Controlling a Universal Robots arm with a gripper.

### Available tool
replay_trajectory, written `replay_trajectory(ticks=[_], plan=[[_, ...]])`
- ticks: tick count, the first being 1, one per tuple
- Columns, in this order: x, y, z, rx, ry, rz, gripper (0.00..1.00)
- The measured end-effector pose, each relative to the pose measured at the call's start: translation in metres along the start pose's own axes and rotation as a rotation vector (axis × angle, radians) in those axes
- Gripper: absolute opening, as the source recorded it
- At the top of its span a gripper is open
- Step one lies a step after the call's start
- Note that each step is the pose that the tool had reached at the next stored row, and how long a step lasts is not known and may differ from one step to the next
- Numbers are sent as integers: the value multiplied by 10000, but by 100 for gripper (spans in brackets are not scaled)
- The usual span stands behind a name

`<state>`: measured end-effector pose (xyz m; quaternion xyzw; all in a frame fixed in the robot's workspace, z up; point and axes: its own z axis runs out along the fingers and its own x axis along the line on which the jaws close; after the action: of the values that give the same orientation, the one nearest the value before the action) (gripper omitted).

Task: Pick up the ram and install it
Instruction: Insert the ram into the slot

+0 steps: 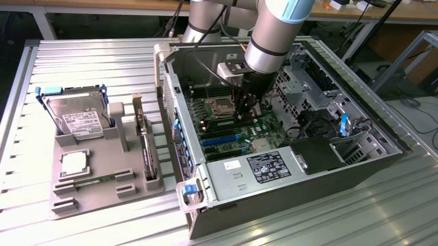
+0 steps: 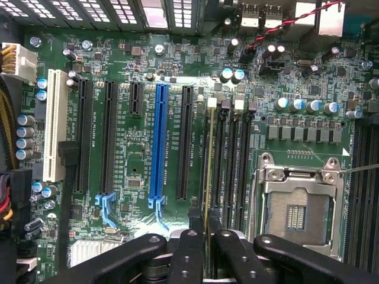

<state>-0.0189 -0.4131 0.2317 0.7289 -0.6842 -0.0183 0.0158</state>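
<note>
Ram point(image 2: 207, 177): thin stick seen edge-on, clamped between the two black fingers point(image 2: 190, 248) of the hand point(image 2: 205, 228). Runs lengthwise along the memory slot point(image 2: 212, 148) nearest the black expansion slots; cannot tell whether seated or just above it.
Hand point(image 1: 245, 110): closed on the ram, reaching down inside the open computer case point(image 1: 356, 154) over the green motherboard point(image 1: 233, 138).
Beside the memory slots: empty processor socket point(image 2: 296, 207) with metal frame; on the other side, blue expansion slot point(image 2: 159, 148).
Outside the case, toward the exterior view's left: grey tray point(image 1: 130, 187) on the slatted counter point(image 1: 82, 56), holding an upright hard drive point(image 1: 75, 115), a silver-topped processor chip point(image 1: 74, 164) and a dark expansion card point(image 1: 142, 133) standing on edge.
</note>
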Motion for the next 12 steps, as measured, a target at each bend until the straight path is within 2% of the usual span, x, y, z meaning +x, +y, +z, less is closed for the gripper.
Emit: replay_trajectory(ticks=[12], plan=[[-23,-2,19,0,3,2,13]])
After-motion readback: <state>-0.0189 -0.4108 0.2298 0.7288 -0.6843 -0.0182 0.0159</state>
